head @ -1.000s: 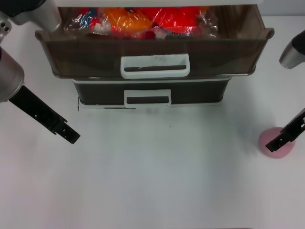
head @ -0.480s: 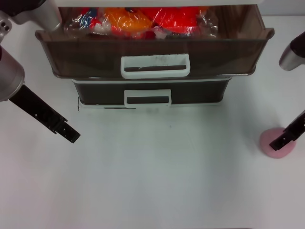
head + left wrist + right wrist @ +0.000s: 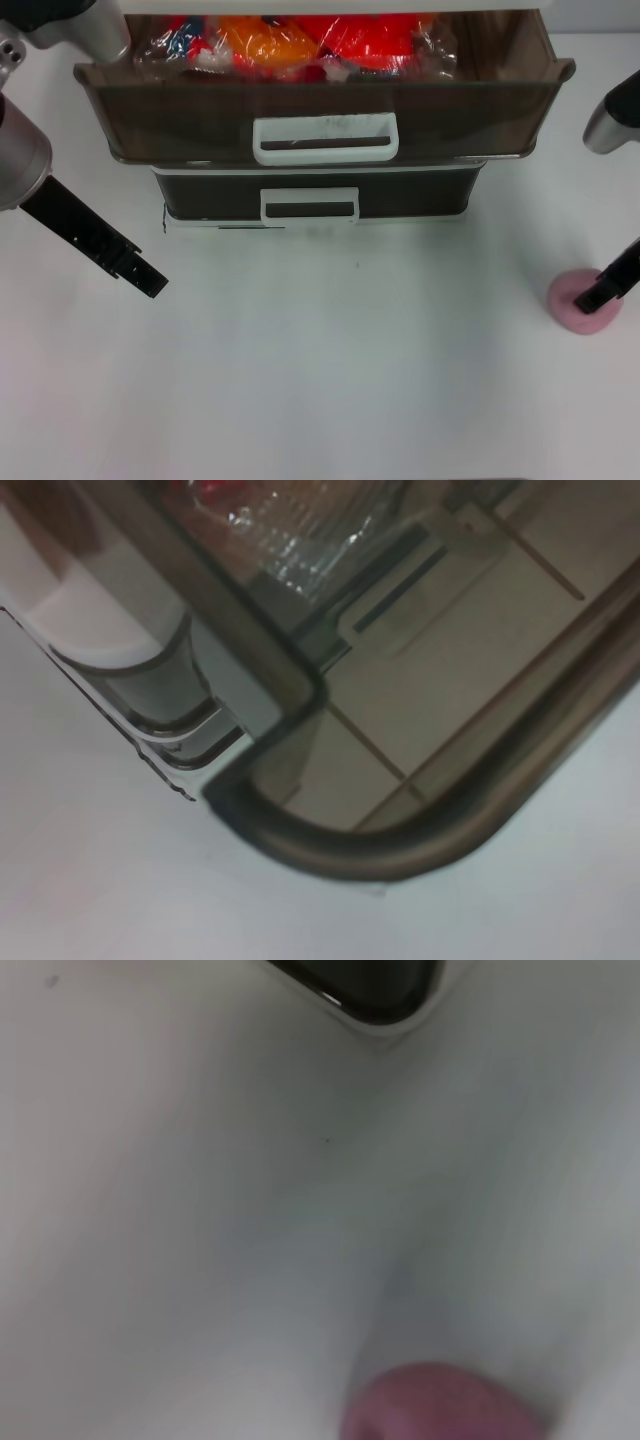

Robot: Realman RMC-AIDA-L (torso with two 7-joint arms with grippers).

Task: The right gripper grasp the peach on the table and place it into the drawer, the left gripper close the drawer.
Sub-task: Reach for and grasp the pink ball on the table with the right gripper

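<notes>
Sitting on the white desk [image 3: 330, 380] at the far right edge of the head view, the peach [image 3: 580, 303] has the right gripper [image 3: 600, 296] directly over it, tip against its top; whether the fingers are parted cannot be told. Drawer [image 3: 320, 100] stands pulled open with red and orange packets [image 3: 300, 45] inside, above a narrower lower drawer [image 3: 310, 195]. Left gripper [image 3: 150, 282] hangs over bare desk at the left, well apart from the drawer; its opening also cannot be told.

Left wrist view: drawer corner [image 3: 290, 810] fills the frame, close up.

Right wrist view: peach [image 3: 440, 1405] at the edge, on the desk.
</notes>
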